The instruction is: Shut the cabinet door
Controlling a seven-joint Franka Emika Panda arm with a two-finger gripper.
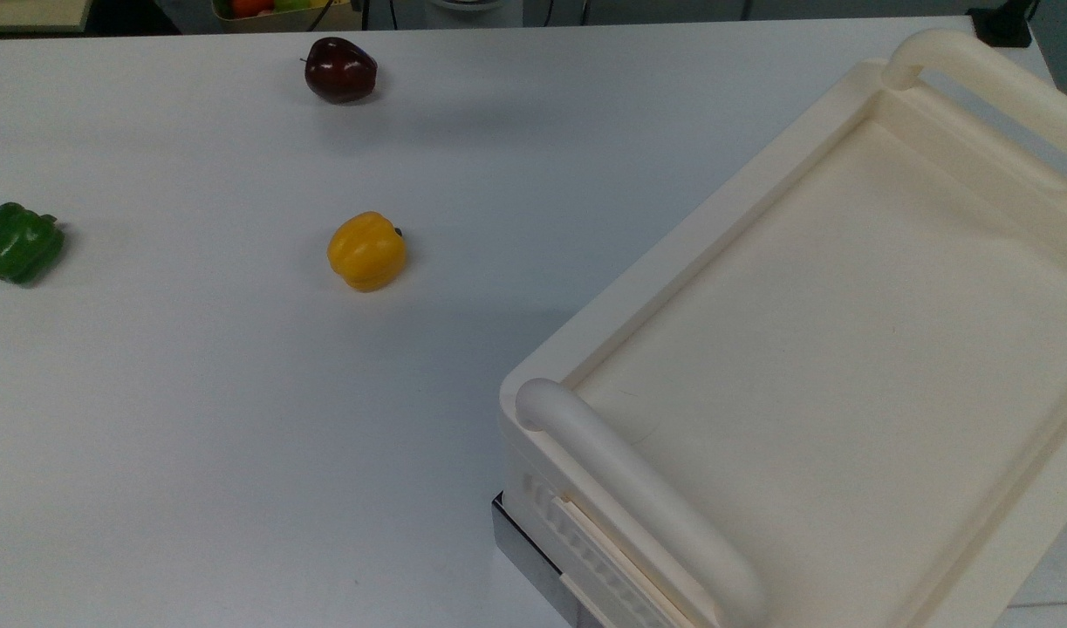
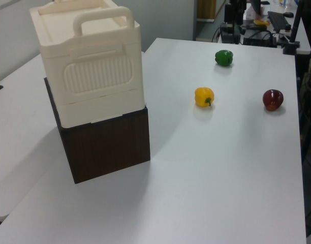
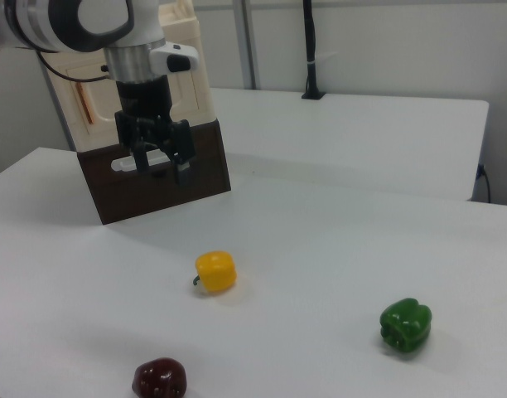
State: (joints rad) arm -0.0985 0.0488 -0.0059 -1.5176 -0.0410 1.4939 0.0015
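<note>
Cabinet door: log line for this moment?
door: looks flush with cabinet, partly behind arm | claw: open, empty, in front of cabinet | contact with door: none seen

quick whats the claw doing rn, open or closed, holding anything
claw: open, fingers spread, holding nothing, hanging in front of the cabinet.

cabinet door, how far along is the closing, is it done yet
Done, apparently: in the right view the cabinet door lies flat against the cabinet, and no panel swings out in the top view. In hand: nothing; the gripper hangs open and empty before the dark base. Left: probably nothing, though the arm hides part of the front.
</note>
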